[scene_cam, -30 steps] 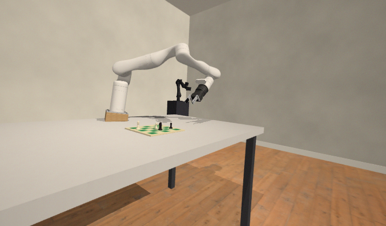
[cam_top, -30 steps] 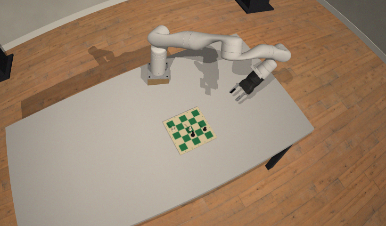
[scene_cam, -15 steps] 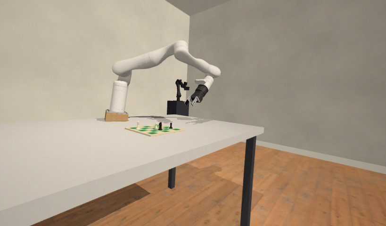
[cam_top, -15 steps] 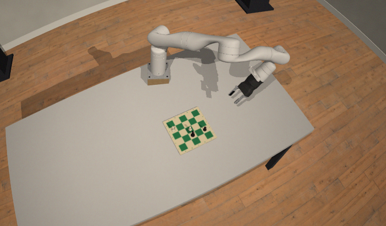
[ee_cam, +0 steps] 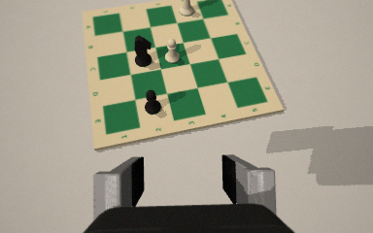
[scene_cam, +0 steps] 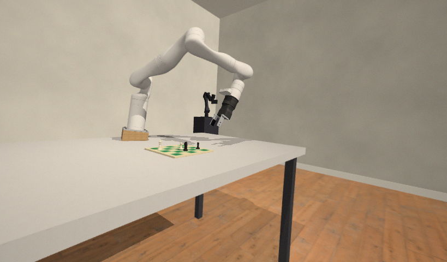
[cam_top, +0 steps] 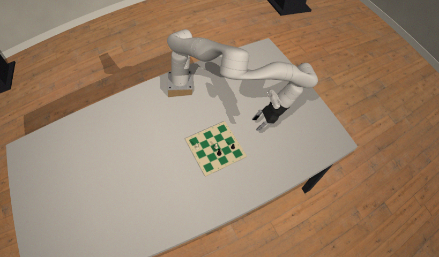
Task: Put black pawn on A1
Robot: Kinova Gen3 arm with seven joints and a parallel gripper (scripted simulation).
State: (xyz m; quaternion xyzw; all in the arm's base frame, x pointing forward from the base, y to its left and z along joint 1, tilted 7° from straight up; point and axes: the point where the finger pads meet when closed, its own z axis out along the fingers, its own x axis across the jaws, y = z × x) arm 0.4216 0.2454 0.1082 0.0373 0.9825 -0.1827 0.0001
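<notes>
The green and cream chessboard lies on the grey table. The black pawn stands upright in the board's row nearest my gripper. A black knight and a white pawn stand near the middle. A taller white piece stands at the far edge. My gripper is open and empty. It hangs above bare table beside the board, tilted towards it.
The arm's base sits on a wooden block at the table's back. A black box with a small black robot arm is behind the table. The table's edge lies to the right of the gripper.
</notes>
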